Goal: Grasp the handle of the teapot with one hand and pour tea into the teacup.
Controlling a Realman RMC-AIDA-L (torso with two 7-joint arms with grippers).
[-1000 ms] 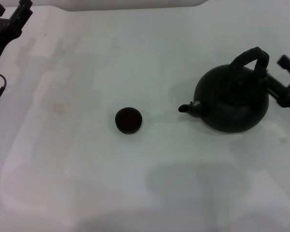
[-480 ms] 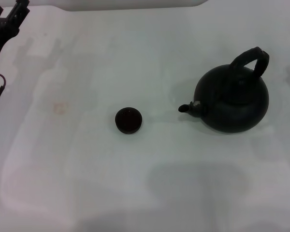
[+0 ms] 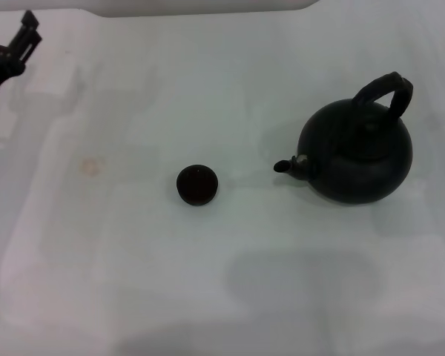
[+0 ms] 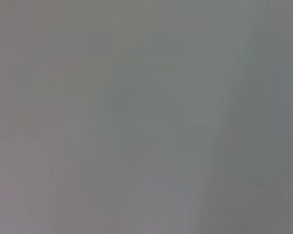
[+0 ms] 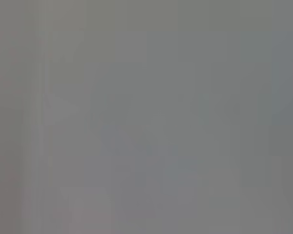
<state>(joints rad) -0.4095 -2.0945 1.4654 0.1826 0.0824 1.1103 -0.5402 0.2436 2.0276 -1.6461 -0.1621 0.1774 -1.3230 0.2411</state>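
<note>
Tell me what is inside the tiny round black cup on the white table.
The tiny round black handleless teacup looks dark inside, with a faint reddish-brown tint. Whether that is tea or the cup's own bottom cannot be told. Nothing covers its mouth.

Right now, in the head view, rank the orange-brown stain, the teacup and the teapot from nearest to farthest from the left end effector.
1. Orange-brown stain, nearest the left end effector at the far-left corner.
2. Teacup, table centre.
3. Teapot, far right.
</note>
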